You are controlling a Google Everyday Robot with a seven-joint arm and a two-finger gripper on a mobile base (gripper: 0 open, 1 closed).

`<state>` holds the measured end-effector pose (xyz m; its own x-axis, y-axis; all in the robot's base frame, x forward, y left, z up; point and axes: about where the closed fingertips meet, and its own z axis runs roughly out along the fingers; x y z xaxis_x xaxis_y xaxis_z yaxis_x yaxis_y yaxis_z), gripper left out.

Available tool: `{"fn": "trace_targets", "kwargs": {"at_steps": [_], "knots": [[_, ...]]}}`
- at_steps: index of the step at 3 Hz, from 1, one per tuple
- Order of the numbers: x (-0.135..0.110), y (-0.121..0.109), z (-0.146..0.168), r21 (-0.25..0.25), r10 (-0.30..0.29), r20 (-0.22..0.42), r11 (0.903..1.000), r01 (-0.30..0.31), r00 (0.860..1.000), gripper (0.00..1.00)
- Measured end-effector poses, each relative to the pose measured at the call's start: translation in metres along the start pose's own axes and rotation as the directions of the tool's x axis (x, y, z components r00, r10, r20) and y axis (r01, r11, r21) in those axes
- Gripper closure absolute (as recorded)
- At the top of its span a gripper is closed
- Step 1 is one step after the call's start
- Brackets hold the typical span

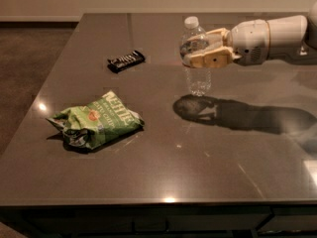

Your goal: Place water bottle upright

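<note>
The water bottle is clear ribbed plastic with a white cap on top. It stands nearly upright, its base at or just above the dark table, right of centre. My gripper comes in from the right on a white arm and is shut on the bottle's middle. Its tan fingers wrap the bottle and partly hide the label band. A dark shadow lies on the table just in front of the bottle.
A green chip bag lies crumpled at the front left. A black snack bar lies at the back left. The table's left edge drops to a brown carpet floor. A pale wall runs behind the table.
</note>
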<state>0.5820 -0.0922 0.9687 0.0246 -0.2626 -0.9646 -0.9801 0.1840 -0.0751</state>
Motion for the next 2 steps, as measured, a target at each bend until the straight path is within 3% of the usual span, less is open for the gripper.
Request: {"fn": "trace_targets", "kwargs": {"at_steps": [2], "knots": [[0.0162,-0.0076,0.0018,-0.002,0.069,0.142,0.9976,-0.069,0.987,1.00]]}}
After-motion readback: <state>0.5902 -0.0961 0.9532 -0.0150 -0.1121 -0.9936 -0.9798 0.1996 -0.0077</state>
